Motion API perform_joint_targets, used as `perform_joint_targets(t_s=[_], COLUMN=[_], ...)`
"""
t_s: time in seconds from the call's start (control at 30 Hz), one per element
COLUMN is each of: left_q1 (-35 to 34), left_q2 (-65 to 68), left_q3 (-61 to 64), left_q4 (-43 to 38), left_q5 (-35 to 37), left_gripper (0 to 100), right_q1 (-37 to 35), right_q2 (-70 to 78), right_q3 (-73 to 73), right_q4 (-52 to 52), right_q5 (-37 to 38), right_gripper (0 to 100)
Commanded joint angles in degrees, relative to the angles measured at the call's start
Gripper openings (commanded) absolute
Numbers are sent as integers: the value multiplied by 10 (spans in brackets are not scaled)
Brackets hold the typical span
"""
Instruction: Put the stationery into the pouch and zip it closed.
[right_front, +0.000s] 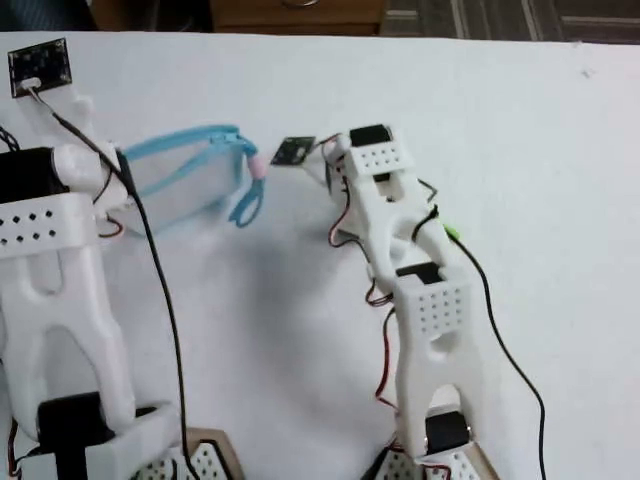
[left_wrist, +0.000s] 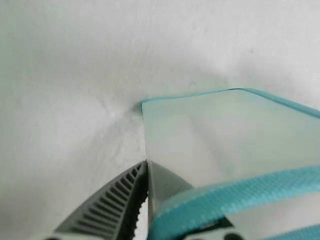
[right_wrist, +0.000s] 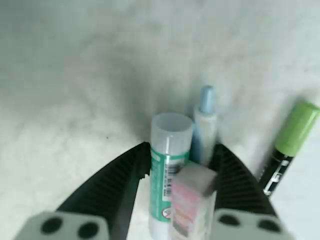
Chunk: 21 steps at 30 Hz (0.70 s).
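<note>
A white table (right_front: 520, 120) is seen, with a clear, blue-edged pouch (right_front: 185, 185) laid on it near the far side; the pouch's edge is pinched in the left hand (left_wrist: 146, 167), closed tight; the right hand (right_wrist: 181, 147) is held part-open, a glue stick (right_wrist: 167, 150), pen (right_wrist: 206, 117) and eraser (right_wrist: 192, 192) being flanked by its jaws; a green marker (right_wrist: 292, 137) is laid just beside.

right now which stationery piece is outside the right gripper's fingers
The green-capped marker; the glue stick, pink eraser and blue-tipped pen sit inside the right gripper.
</note>
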Motion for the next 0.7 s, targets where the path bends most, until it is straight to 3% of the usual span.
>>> perform_joint_targets(t_s=[0.0,0.33,0.67], left_q1=[-3,-2,-1], left_q2=[3,3,3], left_q3=[-10,-10,-10], left_q4=[3,4,4], left_q5=[2,2,2], left_gripper=[24,24,24], right_q1=[-16,-12,-12], right_q2=[0,-153,-307], right_q3=[-19,-56,-62], right_q4=[80,116,79], right_q5=[1,-106,-275], right_gripper=[17,17,17])
